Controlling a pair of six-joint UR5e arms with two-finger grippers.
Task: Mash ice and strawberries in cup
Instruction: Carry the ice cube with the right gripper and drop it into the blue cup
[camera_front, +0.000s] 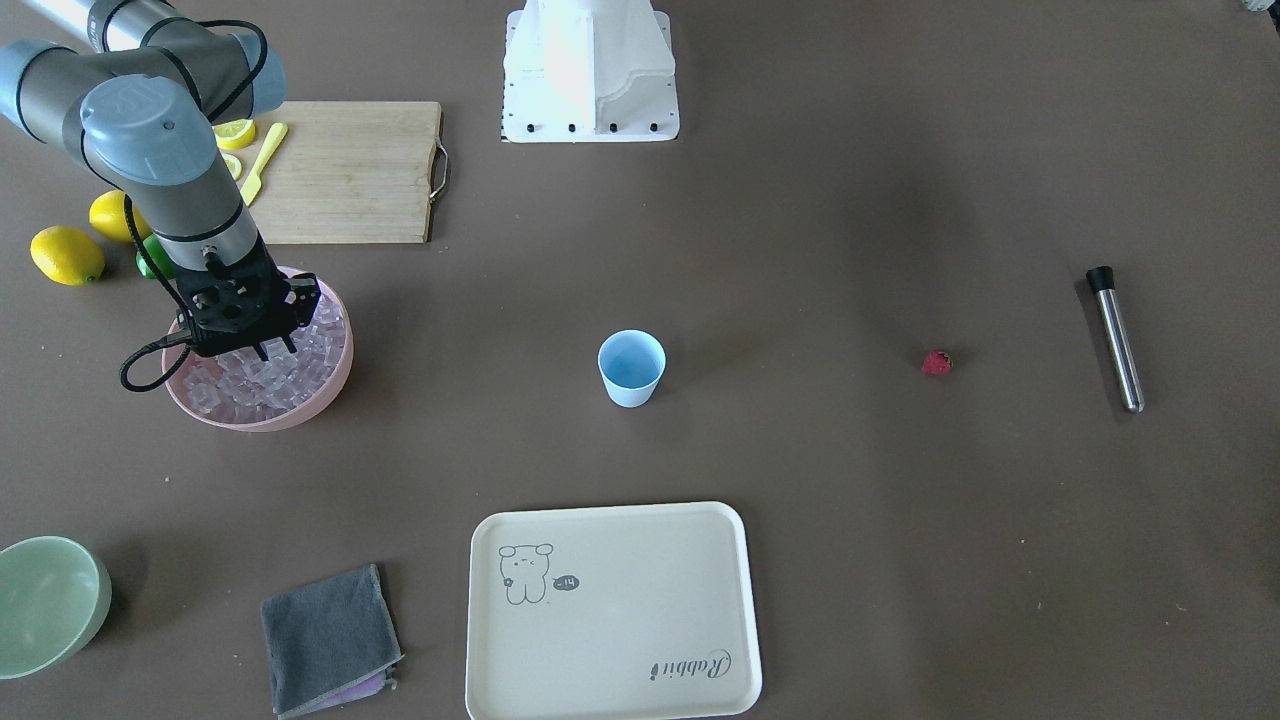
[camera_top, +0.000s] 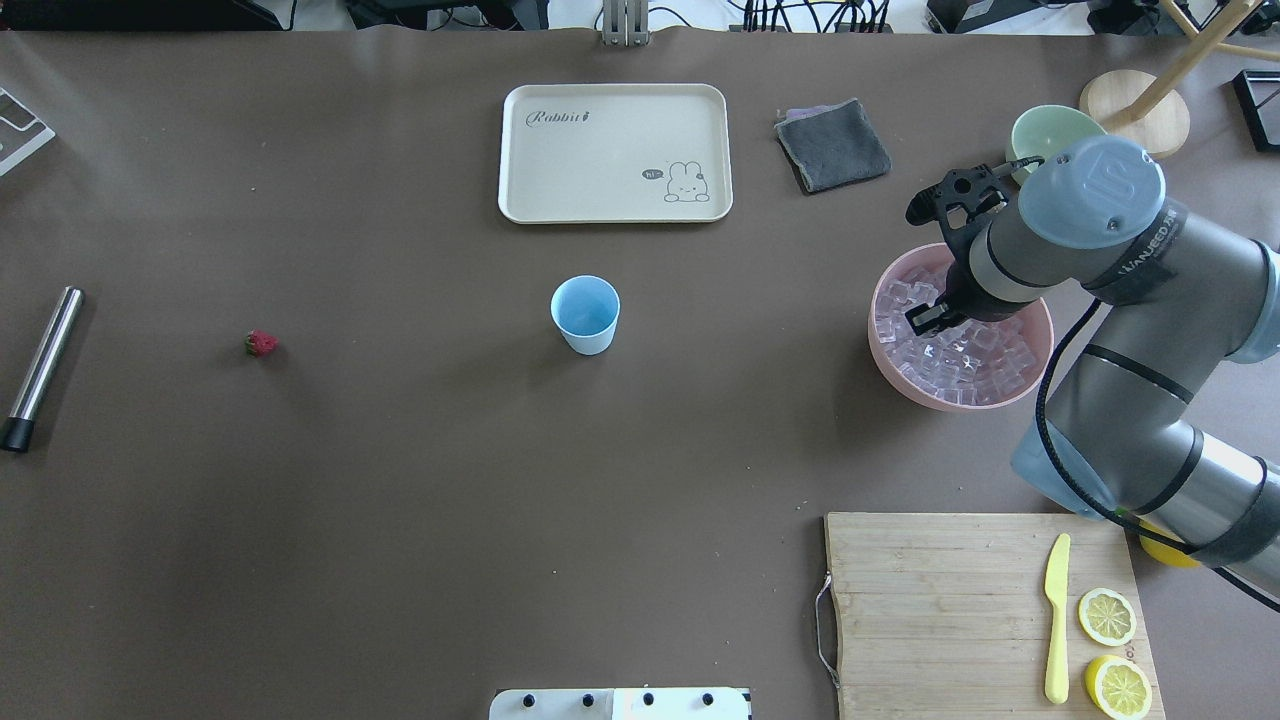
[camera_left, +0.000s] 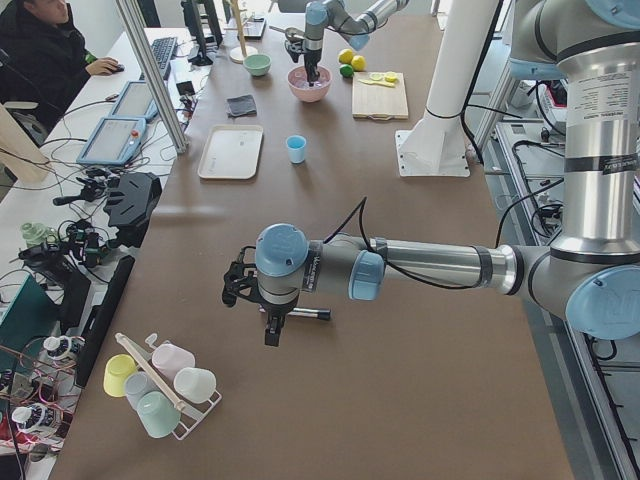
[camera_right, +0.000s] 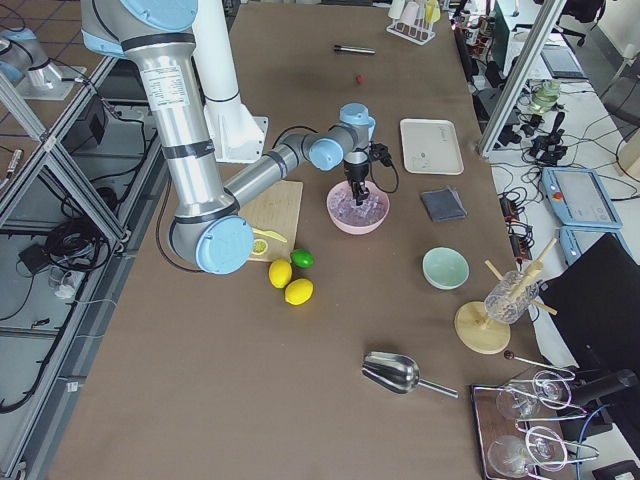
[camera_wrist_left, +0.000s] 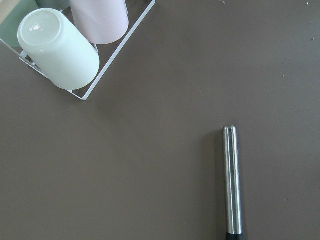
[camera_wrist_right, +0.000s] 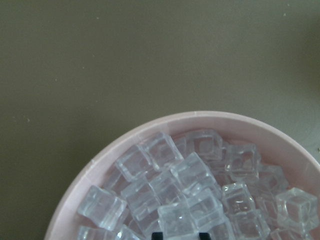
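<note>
table (camera_front: 800, 500) | on it: cup (camera_front: 631, 368), strawberry (camera_front: 937, 363), metal rod (camera_front: 1117, 340), tray (camera_front: 620, 640), cloth (camera_front: 330, 640), pink bowl (camera_front: 300, 410), board (camera_front: 350, 175)

The right gripper (camera_top: 925, 322) is noted with its fingers down among the ice (camera_top: 965, 355) in the pink bowl (camera_top: 905, 385), while the cup (camera_top: 585, 313) is seen upright mid-way along the counter (camera_top: 400, 500), well apart from the strawberry (camera_top: 261, 343).

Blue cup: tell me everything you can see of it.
The cup is small and light blue, smooth plastic by its look. It tapers from a wide round mouth to a narrower base and has no handle. It stands upright on the brown table, about mid-table, on the robot's side of the cream tray. Its inside looks empty: no ice, no berry. Nothing but the table touches it.
</note>
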